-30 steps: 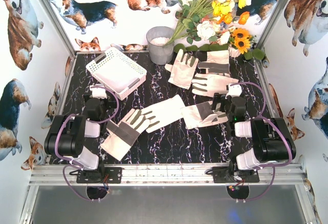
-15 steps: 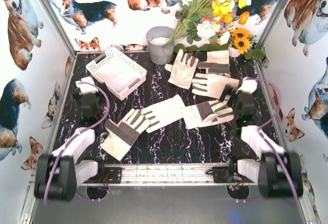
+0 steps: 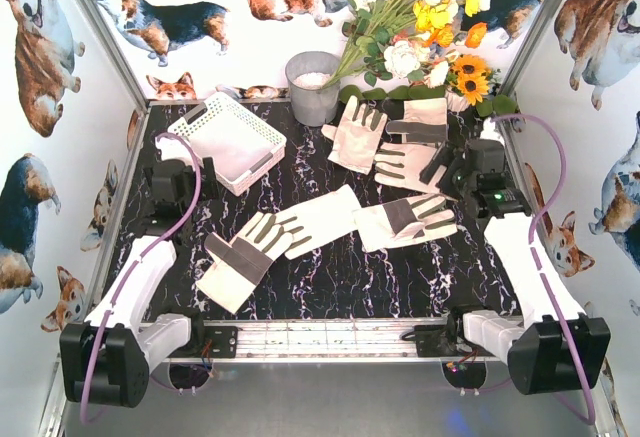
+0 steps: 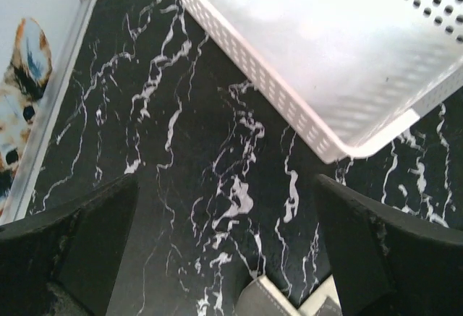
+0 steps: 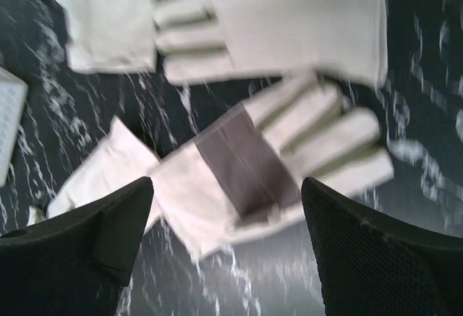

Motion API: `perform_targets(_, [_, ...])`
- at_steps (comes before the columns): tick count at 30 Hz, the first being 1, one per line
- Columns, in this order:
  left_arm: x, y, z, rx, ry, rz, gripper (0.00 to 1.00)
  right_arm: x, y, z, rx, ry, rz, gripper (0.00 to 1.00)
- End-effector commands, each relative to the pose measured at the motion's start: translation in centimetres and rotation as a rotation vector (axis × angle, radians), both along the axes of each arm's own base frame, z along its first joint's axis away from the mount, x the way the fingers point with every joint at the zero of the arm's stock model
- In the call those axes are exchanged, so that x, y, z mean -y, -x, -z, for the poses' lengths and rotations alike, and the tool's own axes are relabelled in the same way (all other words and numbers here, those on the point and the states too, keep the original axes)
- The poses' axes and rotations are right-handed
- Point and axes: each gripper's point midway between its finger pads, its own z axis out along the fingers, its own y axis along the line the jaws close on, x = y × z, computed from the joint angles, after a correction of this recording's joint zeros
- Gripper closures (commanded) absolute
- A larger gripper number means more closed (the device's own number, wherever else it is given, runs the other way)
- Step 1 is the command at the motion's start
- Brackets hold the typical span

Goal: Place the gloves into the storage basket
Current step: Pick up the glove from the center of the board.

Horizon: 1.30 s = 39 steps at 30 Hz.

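Several cream-white gloves with grey patches lie on the black marble table. One (image 3: pixel 243 255) is at the front left, one (image 3: pixel 320 219) in the middle, one (image 3: pixel 405 222) right of it, and three (image 3: pixel 400 142) are piled at the back right. The white lattice basket (image 3: pixel 228 140) stands empty at the back left; its near corner (image 4: pixel 289 106) shows in the left wrist view. My left gripper (image 3: pixel 175 192) (image 4: pixel 228 258) is open and empty beside the basket, with a glove tip (image 4: pixel 275 298) below it. My right gripper (image 3: pixel 455 182) (image 5: pixel 228 251) is open and empty above the grey-palmed glove (image 5: pixel 253 164).
A grey metal bucket (image 3: pixel 313 85) stands at the back centre with a flower bunch (image 3: pixel 420 27) right of it. Corgi-print walls close in the left, back and right. An aluminium rail (image 3: pixel 320 337) runs along the front edge.
Both arms have unfolded and reached out. The left gripper has moved back and left towards the basket. The right gripper has moved back and up over the gloves. No glove has moved.
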Motion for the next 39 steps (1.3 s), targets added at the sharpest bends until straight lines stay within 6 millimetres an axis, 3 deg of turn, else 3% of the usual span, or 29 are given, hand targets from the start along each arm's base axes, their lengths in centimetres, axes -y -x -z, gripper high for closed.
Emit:
perform_targets(1, [0.4, 0.6, 0.2, -0.008, 0.005, 0.019, 0.00, -1.0, 5.9, 4.1, -0.322, -0.153, 0.114, 0.14])
perform_targets(7, [0.3, 0.8, -0.9, -0.047, 0.012, -0.011, 0.00, -1.9, 8.2, 7.0, -0.404, -0.233, 0.144, 0.15])
perform_targets(14, [-0.5, 1.9, -1.9, -0.044, -0.077, -0.056, 0.00, -3.1, 9.1, 8.3, -0.403, -0.328, 0.156, 0.18])
perform_targets(17, [-0.6, 2.1, -1.8, -0.052, -0.081, -0.063, 0.00, -3.6, 8.8, 8.4, -0.395, -0.364, 0.152, 0.18])
perform_targets(19, [-0.6, 1.7, -3.3, -0.024, -0.073, -0.066, 0.00, -3.8, 8.4, 8.4, -0.385, -0.381, 0.156, 0.18])
perform_targets(28, [0.2, 1.9, -3.3, -0.040, -0.033, -0.044, 0.00, -3.3, 7.2, 9.3, -0.399, -0.374, 0.214, 0.21])
perform_targets(39, [0.4, 2.5, -3.3, -0.054, -0.026, -0.038, 0.00, -5.8, 4.9, 12.2, -0.537, -0.404, 0.168, 0.30])
